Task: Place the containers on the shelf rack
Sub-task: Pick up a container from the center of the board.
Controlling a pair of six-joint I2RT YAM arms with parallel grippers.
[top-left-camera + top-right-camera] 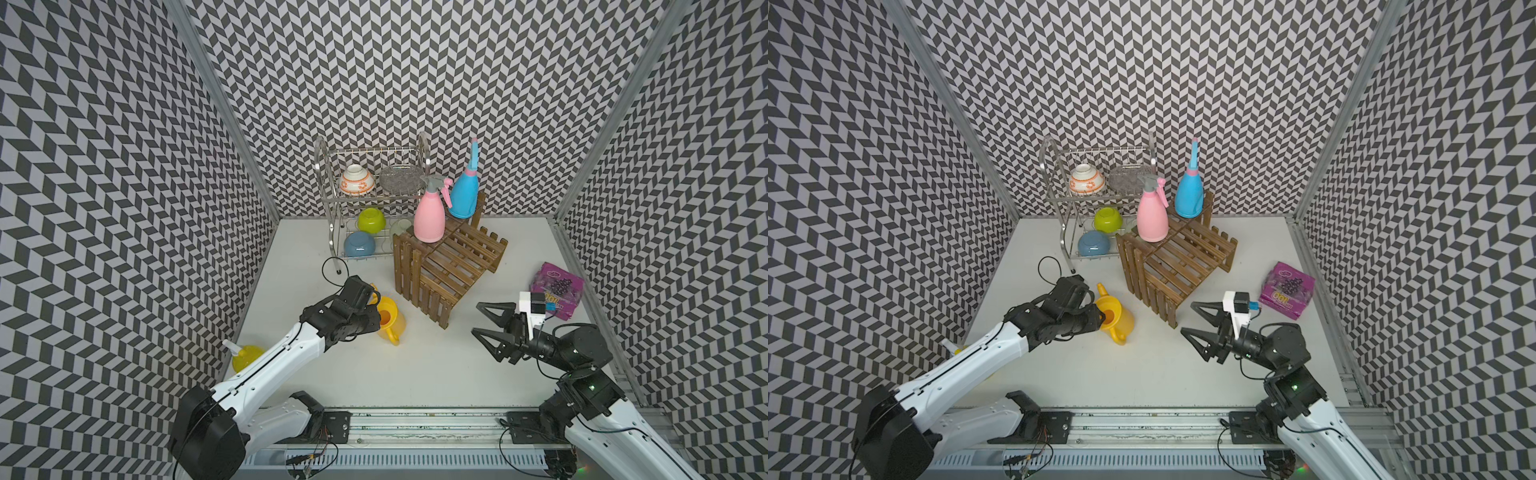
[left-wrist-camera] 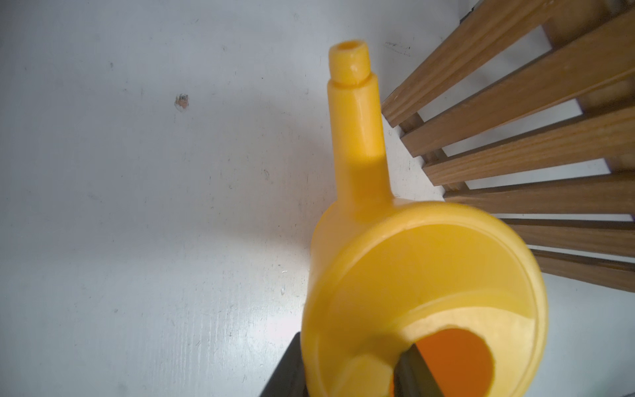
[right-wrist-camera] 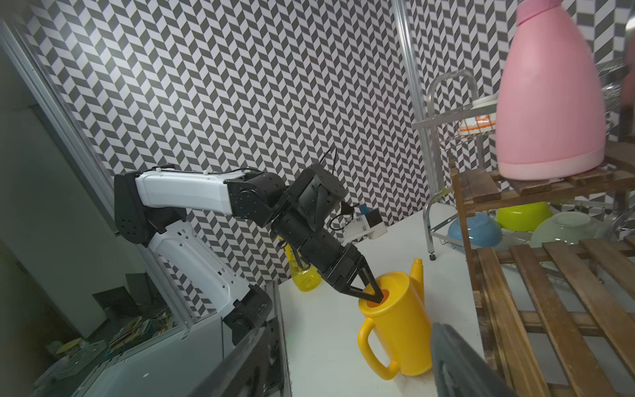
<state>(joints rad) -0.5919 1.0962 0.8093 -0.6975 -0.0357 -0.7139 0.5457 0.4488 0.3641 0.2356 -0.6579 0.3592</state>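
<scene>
1. Nearest, at the left edge of the table (image 1: 415,374), partly hidden by the left arm: translucent yellow round spray bottle (image 1: 245,358), upright, untouched.
2. Further out: left gripper (image 3: 377,296) pinched on the fill-hole rim of the yellow watering can (image 3: 402,326), one jaw inside, one outside. Can upright on the table, handle toward the robot, spout pointing away.
3. About level with it: right gripper (image 1: 476,318) spread wide, empty.
4. Beyond the can and to its right, near it: shelf rack (image 1: 449,266), lower tiers bare. Probably a release of the can next.
5. Farthest, on the upper tiers: pink spray bottle (image 1: 430,216) and blue spray bottle (image 1: 463,199).
</scene>
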